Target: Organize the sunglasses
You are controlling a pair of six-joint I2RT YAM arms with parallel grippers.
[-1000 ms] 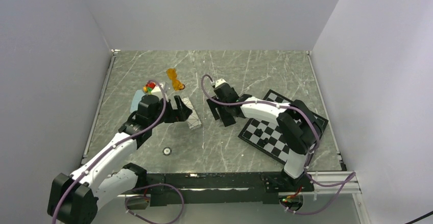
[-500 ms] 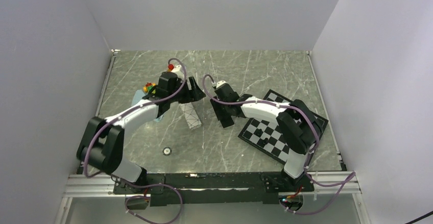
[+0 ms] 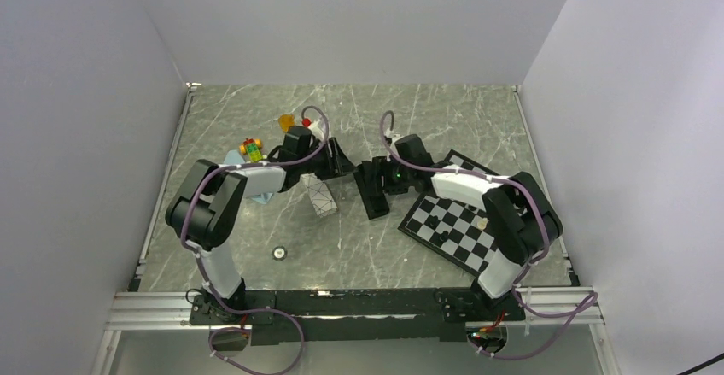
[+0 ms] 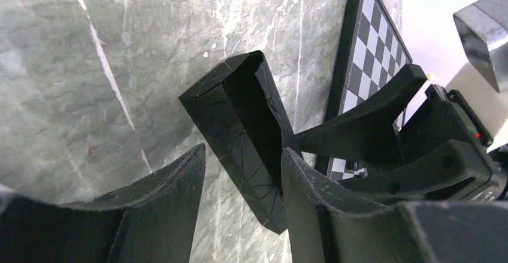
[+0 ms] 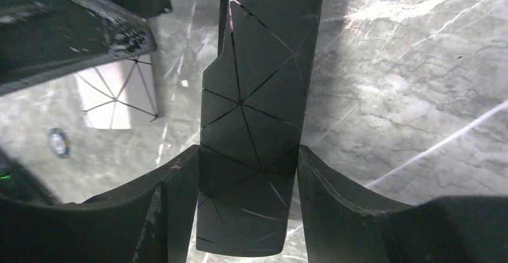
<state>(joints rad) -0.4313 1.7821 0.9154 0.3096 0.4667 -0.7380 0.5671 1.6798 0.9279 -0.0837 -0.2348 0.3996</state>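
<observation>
The orange translucent sunglasses lie at the back of the table, partly behind my left arm. The thin black wire-framed pair shows in no view. My right gripper is shut on the black oblong case, with a finger on each long side. My left gripper is open, and the case's open end lies just beyond and between its fingertips. The white case with black lines lies just to the left of the black case.
A chessboard lies under my right arm at the right. A small colourful toy and a pale blue object sit by my left arm. A small round disc lies nearer the front.
My left arm has swung from beside the white case to the back and right, up to the black case. My right gripper has turned almost in place at the black case.
</observation>
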